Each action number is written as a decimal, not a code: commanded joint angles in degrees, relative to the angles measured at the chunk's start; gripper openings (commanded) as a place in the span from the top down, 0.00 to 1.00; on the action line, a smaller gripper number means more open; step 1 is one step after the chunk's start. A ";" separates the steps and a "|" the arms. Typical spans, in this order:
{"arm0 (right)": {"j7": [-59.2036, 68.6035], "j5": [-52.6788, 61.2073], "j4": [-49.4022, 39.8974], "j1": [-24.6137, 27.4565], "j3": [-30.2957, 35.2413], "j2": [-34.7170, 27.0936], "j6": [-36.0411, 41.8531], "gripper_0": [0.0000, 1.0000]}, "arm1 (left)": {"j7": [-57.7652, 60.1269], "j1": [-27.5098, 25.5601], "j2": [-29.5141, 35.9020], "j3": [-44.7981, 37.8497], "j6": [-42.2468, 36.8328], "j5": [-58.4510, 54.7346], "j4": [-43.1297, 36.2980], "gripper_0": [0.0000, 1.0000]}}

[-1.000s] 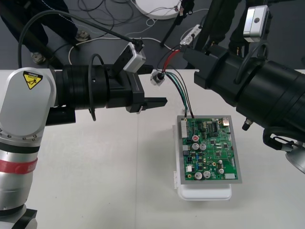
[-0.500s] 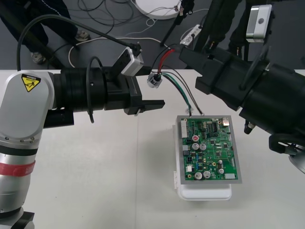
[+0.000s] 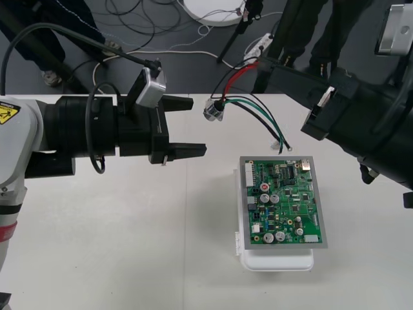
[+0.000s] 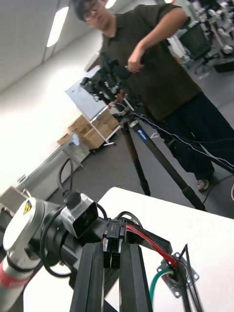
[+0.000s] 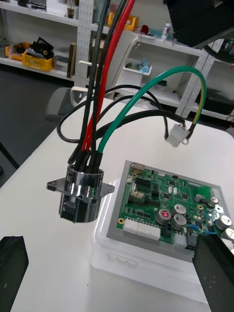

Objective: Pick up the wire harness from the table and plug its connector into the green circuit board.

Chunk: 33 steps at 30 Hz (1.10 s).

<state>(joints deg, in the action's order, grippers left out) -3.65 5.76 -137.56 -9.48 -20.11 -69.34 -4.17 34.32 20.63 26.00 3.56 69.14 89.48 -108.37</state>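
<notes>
My right gripper (image 3: 261, 65) is shut on the red and black wires of the harness (image 3: 248, 103), above the table's far edge. In the right wrist view its fingers (image 4: 117, 263) pinch those wires. Below them hangs the round metal socket (image 3: 214, 110), and the green wire loops out to a small pale plug (image 3: 277, 145) that dangles just beyond the far edge of the green circuit board (image 3: 282, 201). My left gripper (image 3: 190, 126) stands open just left of the socket. Between its fingers the left wrist view shows the socket (image 5: 83, 197), the plug (image 5: 176, 135) and the board (image 5: 170, 209).
The board rests on a white base (image 3: 277, 260) at the table's right middle. Bare table (image 3: 129, 239) lies to its left and front. Cables and a tripod stand on the dark floor (image 3: 161, 39) past the far edge.
My right gripper has pulled back to the right, swinging the plug a little to the right along the board's far edge. My left gripper has drawn back left and turned, so both fingers now show apart.
</notes>
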 commanded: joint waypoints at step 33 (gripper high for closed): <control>-3.12 -29.05 14.60 3.33 8.86 5.36 -34.59 1.00 | -14.45 7.94 12.24 11.21 -7.09 -24.79 -1.85 0.00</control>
<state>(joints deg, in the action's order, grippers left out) -4.47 -21.70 -122.64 -6.50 -13.40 -66.73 -37.62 28.08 26.31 36.48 14.21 65.53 65.93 -108.42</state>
